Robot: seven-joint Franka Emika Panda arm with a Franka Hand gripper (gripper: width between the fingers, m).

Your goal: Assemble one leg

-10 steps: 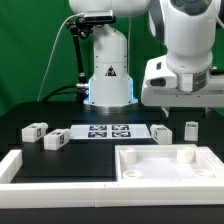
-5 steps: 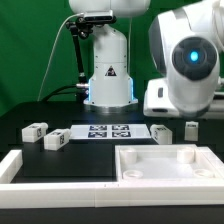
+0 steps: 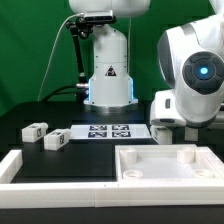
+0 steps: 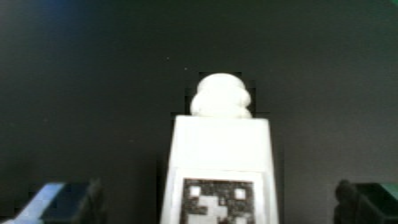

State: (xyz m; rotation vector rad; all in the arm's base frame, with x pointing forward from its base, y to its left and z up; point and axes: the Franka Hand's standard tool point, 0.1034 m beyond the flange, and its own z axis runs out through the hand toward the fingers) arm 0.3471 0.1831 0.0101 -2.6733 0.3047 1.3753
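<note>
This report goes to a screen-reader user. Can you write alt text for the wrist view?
A white leg with a black-and-white tag sticker sits centred between the two dark fingertips of the open gripper, and neither fingertip touches it. Its rounded tip points away from the camera, against the black table.

A flat green backdrop [image 3: 30,50] fills the rear of the exterior view, brightly and evenly lit. Below it lies a matte black surface [image 3: 90,160], edged along the front and the exterior view's left by a low white rim [image 3: 60,188]. In the wrist view, the surface looks dark and plain.
</note>
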